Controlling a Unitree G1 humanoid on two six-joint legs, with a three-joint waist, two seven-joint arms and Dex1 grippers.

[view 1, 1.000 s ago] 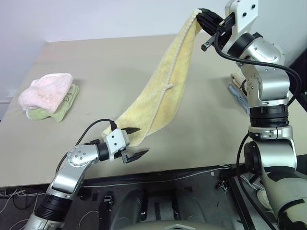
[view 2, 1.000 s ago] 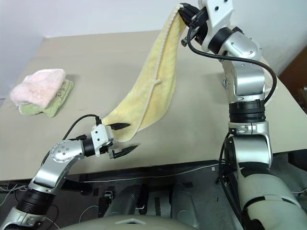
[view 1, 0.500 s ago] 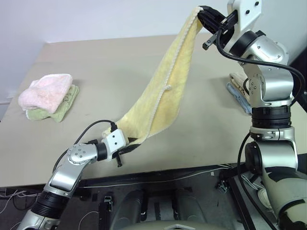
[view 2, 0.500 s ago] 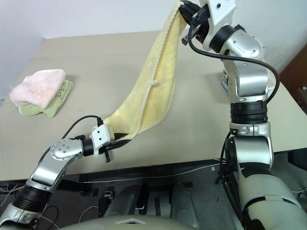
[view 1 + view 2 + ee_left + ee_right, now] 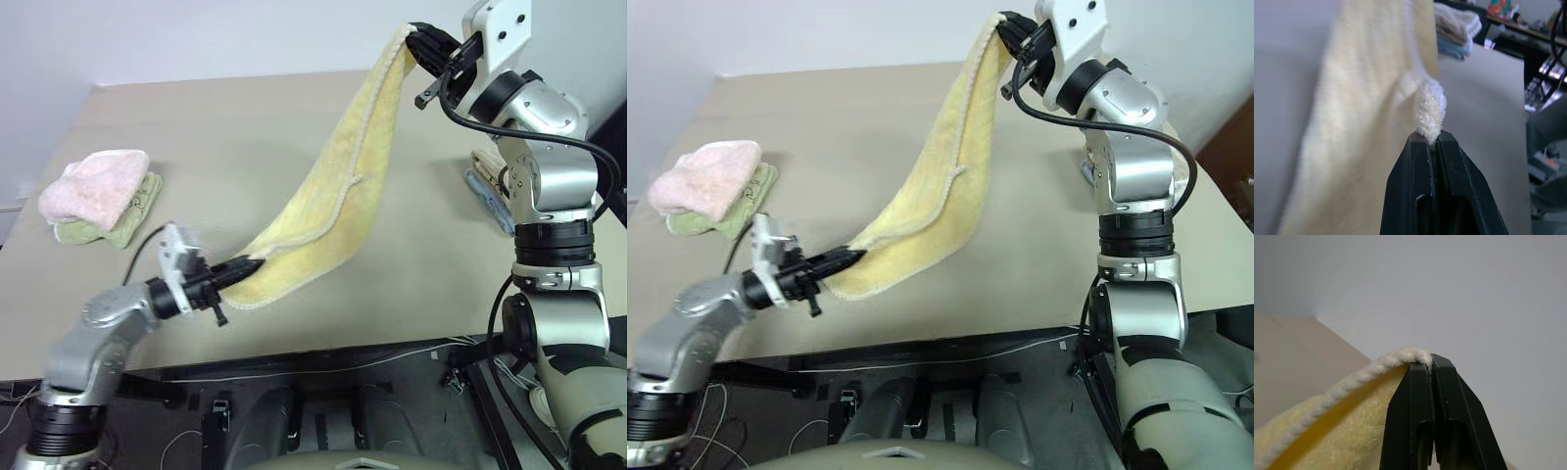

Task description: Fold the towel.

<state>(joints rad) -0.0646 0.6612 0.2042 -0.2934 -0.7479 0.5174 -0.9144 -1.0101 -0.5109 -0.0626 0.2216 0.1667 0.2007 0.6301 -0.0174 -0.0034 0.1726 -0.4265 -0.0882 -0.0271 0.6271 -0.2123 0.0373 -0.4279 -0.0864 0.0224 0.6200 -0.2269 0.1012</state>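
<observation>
- The towel [image 5: 333, 196], pale yellow with a whitish scalloped trim, is stretched in the air above the table [image 5: 245, 127], slung between the 2 grippers.
- Its upper corner is clamped by the right gripper [image 5: 419, 39], held high at the far right of the table; in the right wrist view the 2 black fingers [image 5: 1415, 391] are seen pressed together on the trimmed edge.
- Its lower corner is pinched by the left gripper [image 5: 245, 266], low near the table's front edge; in the left wrist view a tuft of terry cloth [image 5: 1431, 108] is seen bunched at the closed fingertips.
- Between the 2 grips the cloth is seen sagging in a long diagonal, its lowest fold hanging just over the tabletop beside the left gripper; whether it touches the surface cannot be told.
- A small loop on the trim [image 5: 350, 180] is seen about midway along the cloth.
- A pink fluffy towel [image 5: 93, 186] is stacked on a greenish folded cloth [image 5: 127, 220] at the table's left side, well apart from the yellow towel.
- Further folded cloths [image 5: 487, 176] lie at the right edge, partly hidden behind the right arm.
</observation>
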